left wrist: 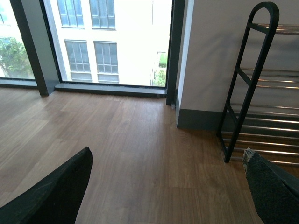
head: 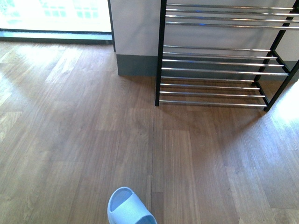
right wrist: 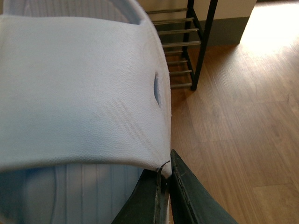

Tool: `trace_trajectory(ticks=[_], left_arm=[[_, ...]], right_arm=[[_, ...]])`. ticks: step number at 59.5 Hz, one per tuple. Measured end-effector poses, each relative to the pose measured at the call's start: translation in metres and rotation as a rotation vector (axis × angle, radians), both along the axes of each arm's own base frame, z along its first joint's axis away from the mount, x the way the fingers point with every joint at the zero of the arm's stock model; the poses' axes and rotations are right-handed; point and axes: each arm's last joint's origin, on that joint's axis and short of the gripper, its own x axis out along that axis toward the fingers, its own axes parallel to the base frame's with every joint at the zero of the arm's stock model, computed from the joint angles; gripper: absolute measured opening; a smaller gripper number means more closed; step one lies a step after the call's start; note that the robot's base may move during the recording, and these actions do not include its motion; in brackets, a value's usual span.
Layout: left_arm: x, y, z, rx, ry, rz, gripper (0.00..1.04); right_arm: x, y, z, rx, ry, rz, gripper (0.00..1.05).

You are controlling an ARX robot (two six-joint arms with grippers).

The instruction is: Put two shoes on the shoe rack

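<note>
1. We count two shoes, each a pale blue-white moulded foam slide shoe [head: 126, 208] with a broad strap. One shows at the near edge of the front view, slightly left of centre. The second shoe is in view in the right wrist picture, held by the right gripper.
2. We count one shoe rack [head: 211, 59], an open frame of thin black metal posts with shelves of shiny chrome rods. The front view shows three of its tiers. It stands far and to the right against a pale grey wall [head: 135, 28] with a dark skirting strip, and the shoes are well apart from it.
3. Everything sits over a brown wood-plank floor [head: 70, 130]. A bright floor-length window [head: 56, 14] lies far to the left.
4. Neither arm shows in the front view.
5. In the right wrist view, the right gripper [right wrist: 167, 170] has its two dark fingers [right wrist: 187, 200] pressed together on the lower edge of the second shoe's [right wrist: 79, 88] strap. The shoe fills most of that picture, with the rack [right wrist: 203, 46] beyond it. We cannot tell whether the shoe rests on the floor or hangs above it.
6. In the left wrist view, the left gripper [left wrist: 167, 154] is spread wide, its black fingers [left wrist: 51, 196] at either side with only floor between them. It faces the rack's [left wrist: 247, 93] left end post and the window.
</note>
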Motion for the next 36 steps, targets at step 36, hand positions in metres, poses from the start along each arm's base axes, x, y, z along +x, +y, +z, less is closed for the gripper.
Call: trace_trajectory(ticks=[36], left_arm=[[0.0, 0.0, 0.0, 0.0, 0.0, 0.002, 0.95]], right_arm=[[-0.0001, 0.0007, -0.0003, 0.002, 0.002, 0.006, 0.01]])
